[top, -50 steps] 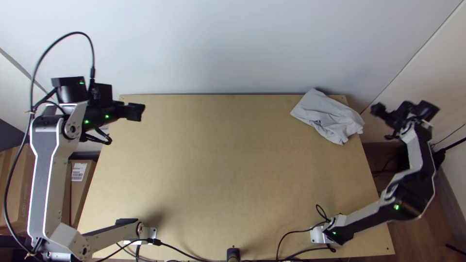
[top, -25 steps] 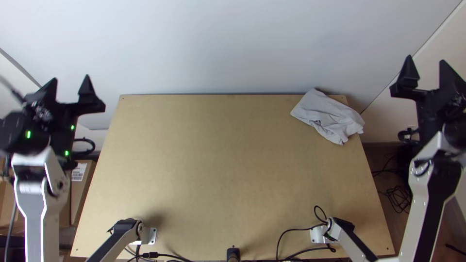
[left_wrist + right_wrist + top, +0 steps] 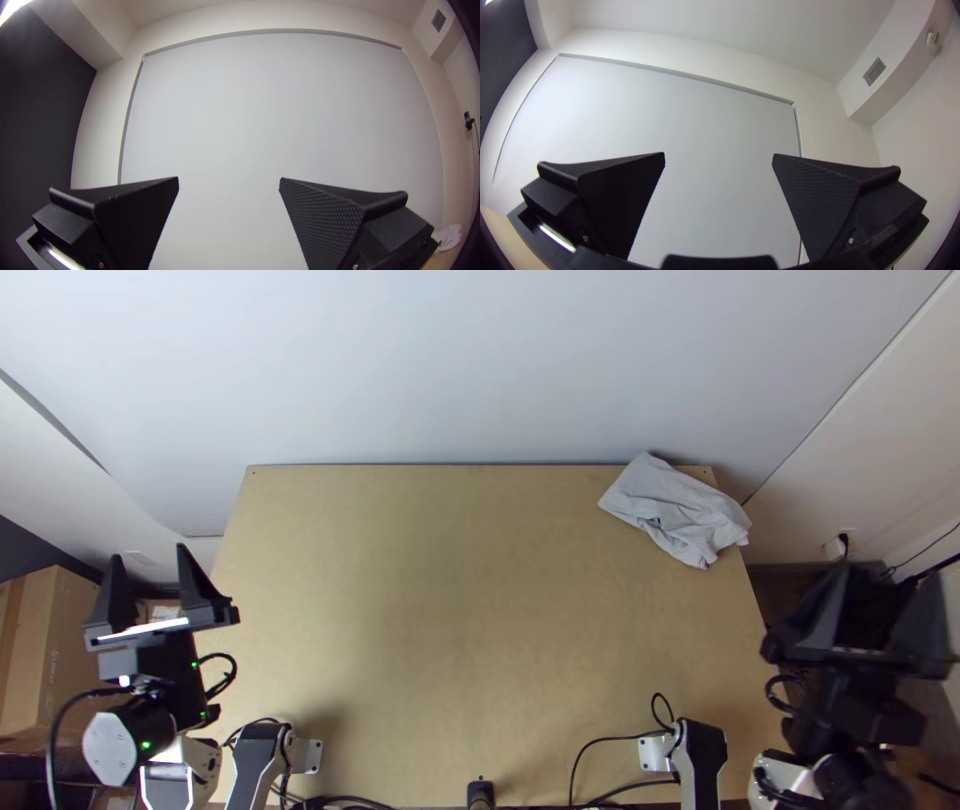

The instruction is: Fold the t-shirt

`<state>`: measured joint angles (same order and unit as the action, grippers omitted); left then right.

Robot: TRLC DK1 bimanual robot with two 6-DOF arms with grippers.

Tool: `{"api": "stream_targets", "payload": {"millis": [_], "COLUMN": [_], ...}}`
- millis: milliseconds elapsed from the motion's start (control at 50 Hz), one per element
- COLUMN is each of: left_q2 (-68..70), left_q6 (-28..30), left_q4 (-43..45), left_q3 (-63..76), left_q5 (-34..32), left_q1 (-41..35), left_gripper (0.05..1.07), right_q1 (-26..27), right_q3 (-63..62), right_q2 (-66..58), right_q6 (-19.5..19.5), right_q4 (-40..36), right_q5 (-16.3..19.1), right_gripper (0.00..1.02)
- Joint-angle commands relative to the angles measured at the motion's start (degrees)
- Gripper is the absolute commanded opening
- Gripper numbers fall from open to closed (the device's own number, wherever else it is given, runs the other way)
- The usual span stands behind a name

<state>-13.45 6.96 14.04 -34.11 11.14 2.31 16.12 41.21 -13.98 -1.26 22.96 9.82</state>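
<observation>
Lying crumpled near the upper right corner of the table (image 3: 450, 620), the pale t-shirt (image 3: 675, 510) shows several creases from where I stand, one corner pointing up the frame, part of it sticking out past the table's right edge. Over at the lower left of the top view, the left gripper (image 3: 149, 552) has its two black fingers spread well apart, tips toward the top of the frame, right by the table's left edge. At the lower right, well below the t-shirt, the right gripper (image 3: 887, 578) hangs beyond the table's right edge, its fingers spread wide too. A cardboard box (image 3: 62, 650) sits at the far left of the frame, and a wall socket (image 3: 836, 548) shows at the right.
</observation>
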Motion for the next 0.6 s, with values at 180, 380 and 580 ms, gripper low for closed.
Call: {"api": "stream_targets", "payload": {"millis": [180, 380, 580], "left_q2": [6.86, 13.8, 13.63], "left_q6": [0.51, 1.74, 2.53], "left_q4": [8.11, 14.17, 9.95], "left_q3": [14.07, 28.48, 34.37], "left_q5": [-0.68, -3.75, -3.75], "left_q1": [-0.28, -0.81, -0.81], "left_gripper": [1.02, 1.02, 1.02], "right_q1": [-0.56, -4.78, -5.48], "right_q3": [-17.66, -28.03, -36.99], "right_q2": [9.32, 14.59, 14.59], "right_q6": [-2.61, -8.59, -14.21], "right_q4": [0.86, -1.43, -1.43], "right_q5": [-0.07, 0.19, 0.11], "right_gripper": [0.99, 0.99, 0.99]}}
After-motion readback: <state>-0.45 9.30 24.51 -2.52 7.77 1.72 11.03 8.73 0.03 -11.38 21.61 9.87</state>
